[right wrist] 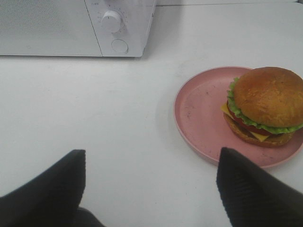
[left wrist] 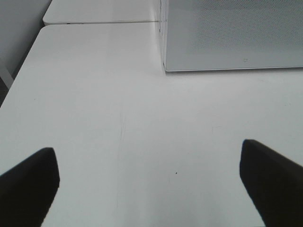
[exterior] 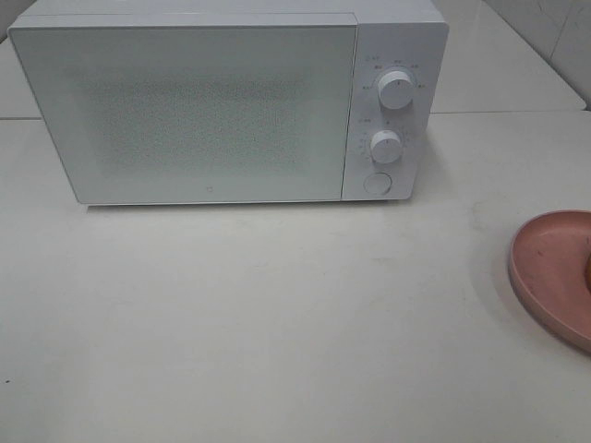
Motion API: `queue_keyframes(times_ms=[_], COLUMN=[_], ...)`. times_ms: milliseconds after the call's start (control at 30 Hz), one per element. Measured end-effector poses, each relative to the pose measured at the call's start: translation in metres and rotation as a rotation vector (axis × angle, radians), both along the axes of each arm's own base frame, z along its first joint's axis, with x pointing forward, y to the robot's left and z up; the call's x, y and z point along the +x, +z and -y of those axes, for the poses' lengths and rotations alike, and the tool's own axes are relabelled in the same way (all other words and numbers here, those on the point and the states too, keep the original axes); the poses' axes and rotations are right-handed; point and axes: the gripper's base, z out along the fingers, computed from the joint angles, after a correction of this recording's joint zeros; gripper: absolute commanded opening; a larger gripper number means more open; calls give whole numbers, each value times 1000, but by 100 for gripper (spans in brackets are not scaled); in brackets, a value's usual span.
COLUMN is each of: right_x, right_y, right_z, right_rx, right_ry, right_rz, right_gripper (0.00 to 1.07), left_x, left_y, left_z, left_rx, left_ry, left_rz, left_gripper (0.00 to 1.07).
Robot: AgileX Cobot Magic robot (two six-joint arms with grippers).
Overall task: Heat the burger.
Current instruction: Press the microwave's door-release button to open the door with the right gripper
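The burger [right wrist: 265, 106], with its golden bun, lettuce, tomato, cheese and patty, sits upright on a round pink plate [right wrist: 201, 116] in the right wrist view. My right gripper [right wrist: 151, 189] is open and empty, hovering over bare table short of the plate. The white microwave [exterior: 212, 101] stands at the back with its door shut. My left gripper [left wrist: 151, 189] is open and empty over the table, near the microwave's front left corner [left wrist: 165, 66]. Neither gripper shows in the high view, where only part of the plate [exterior: 545, 268] appears at the right edge.
The microwave carries two round knobs [exterior: 395, 89] and a round button [exterior: 377, 183] on its right panel. A second white tabletop [left wrist: 99, 12] adjoins behind. The table's left edge [left wrist: 19, 75] drops off beside the left arm.
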Motion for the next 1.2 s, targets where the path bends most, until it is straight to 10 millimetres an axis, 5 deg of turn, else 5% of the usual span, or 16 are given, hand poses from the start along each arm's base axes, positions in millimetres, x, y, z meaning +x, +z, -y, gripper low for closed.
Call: queue_keyframes(times_ms=[1200], right_x=[10], right_y=[13], right_z=[-2], right_rx=[22], right_ry=[2], right_rz=[1], right_gripper=[74], left_x=[0], left_y=[0], left_z=[0], left_rx=[0], left_ry=[0], left_rz=[0], left_gripper=[98])
